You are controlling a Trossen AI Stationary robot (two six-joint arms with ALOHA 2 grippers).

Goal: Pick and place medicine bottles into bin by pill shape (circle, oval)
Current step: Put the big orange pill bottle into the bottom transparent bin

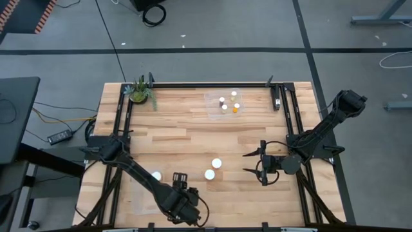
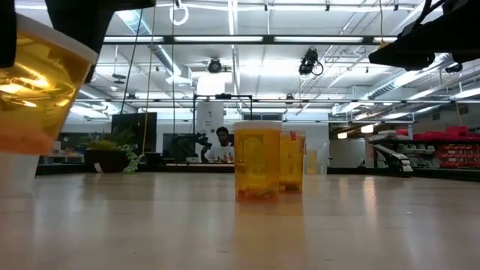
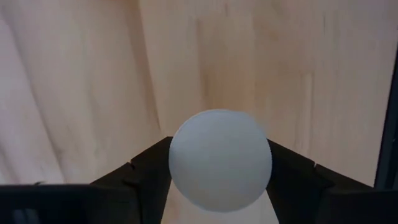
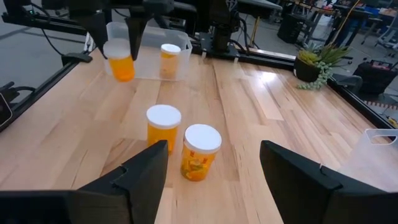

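Left gripper (image 1: 178, 178) holds a wide white-capped bottle (image 3: 221, 158) near the table's (image 1: 193, 129) front edge

Its jaws pinch that bottle, apparently lifted off the wood. The right gripper (image 1: 252, 162) hovers with jaws spread, empty, beside two wide bottles (image 1: 213, 169) mid-table. A fourth one (image 1: 156, 175) sits in a clear bin (image 4: 149, 50) by the left arm; four narrow bottles (image 1: 228, 103) stand in the far bin

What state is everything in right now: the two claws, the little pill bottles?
Left gripper: shut on a white-capped orange pill bottle, held off the table.
Right gripper: open, empty.
Two white-capped orange bottles on the wooden table: upright, capped.
Bottle in the near clear plastic bin: upright, capped.
Small bottles in the far clear bin: capped; upright or tilted, cannot tell.
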